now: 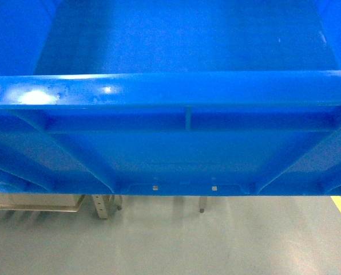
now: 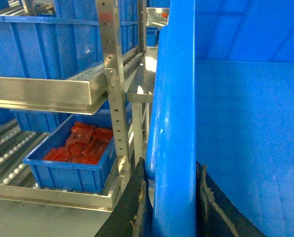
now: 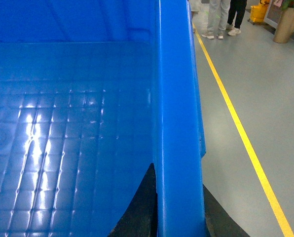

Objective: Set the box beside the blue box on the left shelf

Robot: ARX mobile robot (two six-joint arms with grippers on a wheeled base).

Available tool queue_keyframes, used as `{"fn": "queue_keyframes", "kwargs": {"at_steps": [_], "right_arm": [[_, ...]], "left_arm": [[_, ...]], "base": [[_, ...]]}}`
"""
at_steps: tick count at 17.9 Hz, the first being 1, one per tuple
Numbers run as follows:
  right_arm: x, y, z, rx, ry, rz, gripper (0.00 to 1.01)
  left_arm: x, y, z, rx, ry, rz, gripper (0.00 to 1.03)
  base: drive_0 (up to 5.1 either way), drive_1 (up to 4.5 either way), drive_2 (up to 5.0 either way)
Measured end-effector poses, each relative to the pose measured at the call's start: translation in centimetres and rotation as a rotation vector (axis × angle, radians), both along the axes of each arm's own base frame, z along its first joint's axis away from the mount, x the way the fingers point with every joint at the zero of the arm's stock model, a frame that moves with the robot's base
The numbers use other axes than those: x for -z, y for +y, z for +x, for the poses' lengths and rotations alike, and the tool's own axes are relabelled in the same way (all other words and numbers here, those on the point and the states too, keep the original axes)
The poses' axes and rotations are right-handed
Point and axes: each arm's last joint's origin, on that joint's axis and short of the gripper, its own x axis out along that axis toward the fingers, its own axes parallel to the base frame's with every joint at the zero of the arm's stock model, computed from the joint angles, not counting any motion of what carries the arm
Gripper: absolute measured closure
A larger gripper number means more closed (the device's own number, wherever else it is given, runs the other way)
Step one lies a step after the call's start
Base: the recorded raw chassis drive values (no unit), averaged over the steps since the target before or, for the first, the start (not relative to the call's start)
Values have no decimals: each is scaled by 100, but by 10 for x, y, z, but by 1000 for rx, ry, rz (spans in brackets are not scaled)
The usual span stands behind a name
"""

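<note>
Head view shows the large bright-blue plastic open-top crate (image 1: 176, 143) filling nearly the whole frame, held up off the grey floor (image 1: 216, 240), its thick rounded rim (image 1: 182, 89) running left to right across the picture. Below the rim, the near outer wall shows vertical and diagonal ribs and two small pale squares (image 1: 155, 187) close to the base. Neither arm is visible here; the crate hides them.

Left wrist view shows the left gripper (image 2: 174, 207) clamped over the crate's left rim, one dark pad outside the wall and one inside. To the left stands a metal rack of roller shelves (image 2: 112, 98). On its lower level sits a smaller blue plastic bin of red packets (image 2: 75, 160); more blue crates (image 2: 38, 49) sit on the upper level.

Right wrist view shows the right gripper (image 3: 179, 207) pinching the right rim in the same way, with the crate's gridded inner floor to the left and a yellow floor line (image 3: 245, 143) to the right.

The crate's long axis appears to span from one gripper to the other, and the rack lies to its left, so the left arm is nearer the shelf. Which blue box is the intended neighbour cannot be told, and the free shelf space is cut off from sight.
</note>
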Motion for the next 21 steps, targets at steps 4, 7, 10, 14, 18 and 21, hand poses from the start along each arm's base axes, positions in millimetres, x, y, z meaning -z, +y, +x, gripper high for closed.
{"fn": "queue_keyframes", "kwargs": {"at_steps": [4, 7, 10, 14, 18, 21], "right_arm": [[-1, 0, -1, 2, -3, 0, 93], [-1, 0, -1, 3, -2, 0, 93], [-1, 0, -1, 1, -2, 0, 93], [-1, 0, -1, 2, -2, 0, 93], [0, 0, -1, 2, 2, 0, 93], [0, 0, -1, 1, 0, 0, 93]], "left_arm": [[0, 0, 0, 2, 1, 0, 87], [0, 0, 0, 2, 2, 0, 87], [0, 0, 0, 1, 1, 0, 87], [0, 0, 0, 1, 2, 0, 87], [1, 0, 0, 1, 5, 1, 87], [0, 0, 0, 0, 1, 0, 87]], "base": [[-484, 257, 257], [-483, 253, 253], [-499, 237, 237], [-494, 243, 243], [-503, 233, 233], [-485, 251, 251]]}}
